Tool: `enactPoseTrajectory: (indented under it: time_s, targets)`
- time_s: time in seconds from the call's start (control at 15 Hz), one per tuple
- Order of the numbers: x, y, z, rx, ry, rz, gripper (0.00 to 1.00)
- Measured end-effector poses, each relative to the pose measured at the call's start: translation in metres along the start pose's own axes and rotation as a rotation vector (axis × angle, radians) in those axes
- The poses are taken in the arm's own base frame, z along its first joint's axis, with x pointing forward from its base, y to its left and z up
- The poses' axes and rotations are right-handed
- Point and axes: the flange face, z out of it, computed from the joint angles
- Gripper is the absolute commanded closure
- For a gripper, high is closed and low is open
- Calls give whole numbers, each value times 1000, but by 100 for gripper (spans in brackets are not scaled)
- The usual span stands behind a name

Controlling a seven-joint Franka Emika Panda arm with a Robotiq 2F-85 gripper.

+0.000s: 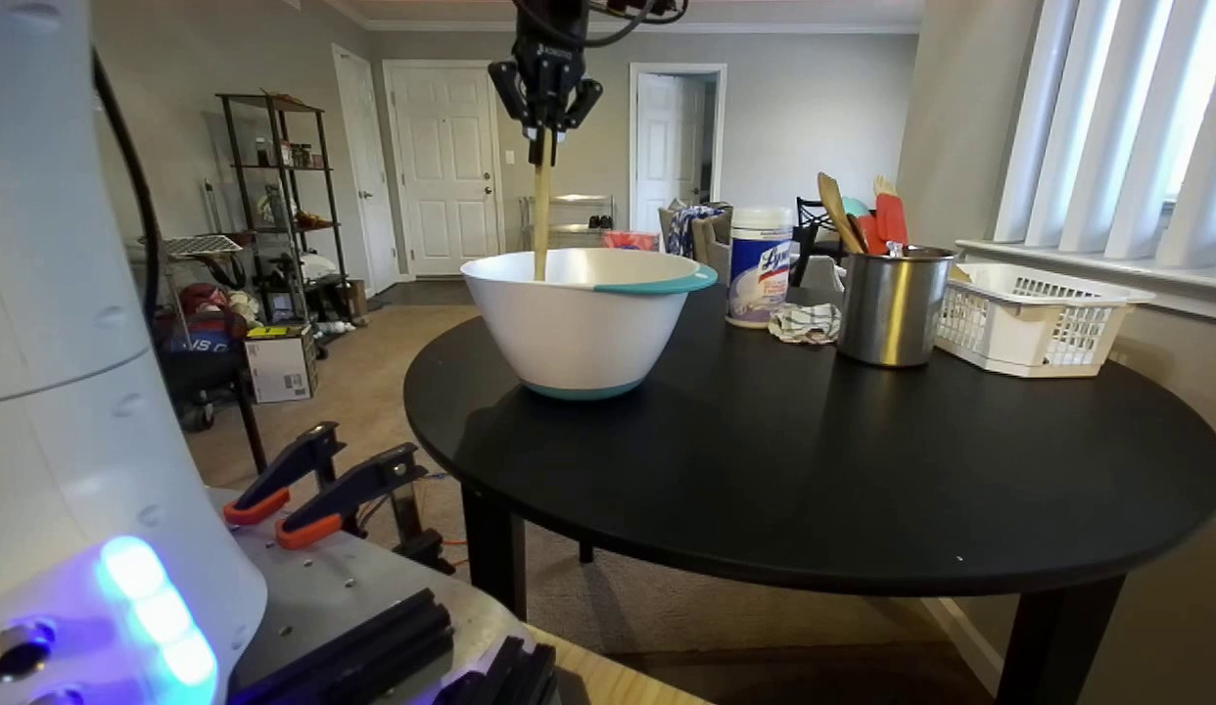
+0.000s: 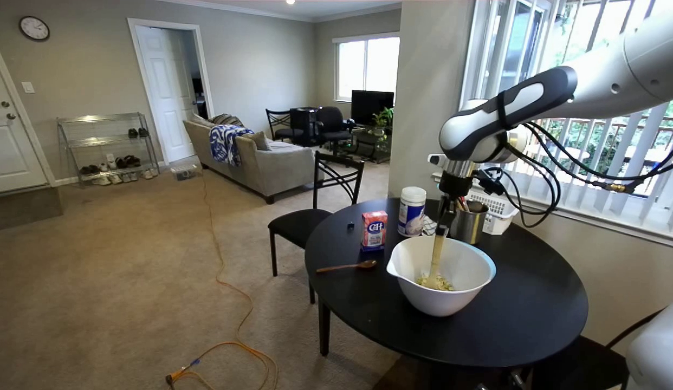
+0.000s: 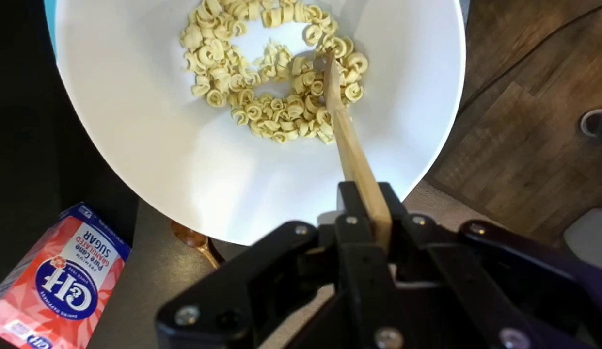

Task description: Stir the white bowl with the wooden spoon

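The pincer (image 3: 369,195) pinches the pale wooden spoon (image 3: 348,140) by its upper handle, the lower end standing among curled pasta (image 3: 277,116) inside the white bowl (image 1: 581,328). The bowl sits upright on the black table (image 1: 843,450), a sugar box (image 2: 374,232) and a brown spoon (image 2: 345,266) near it.

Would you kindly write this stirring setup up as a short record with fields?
Vessel: white bowl, upright on the black table
Jaws: closed on the wooden spoon
Spoon's lower end: in the pasta inside the bowl
Standing nearby: sugar box, wipes canister, metal utensil cup, white basket
Lying nearby: dark brown spoon
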Motion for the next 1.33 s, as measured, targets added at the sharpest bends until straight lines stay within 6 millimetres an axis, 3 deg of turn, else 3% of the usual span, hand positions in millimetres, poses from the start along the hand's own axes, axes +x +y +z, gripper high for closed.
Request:
enactPoseTrajectory:
  time_s: [0.6, 1.07, 1.33]
  targets:
    - [-8, 16, -7, -73, 108, 104, 96]
    - [-27, 23, -12, -199, -16, 125, 96]
    - [-37, 17, -5, -158, -117, 119, 96]
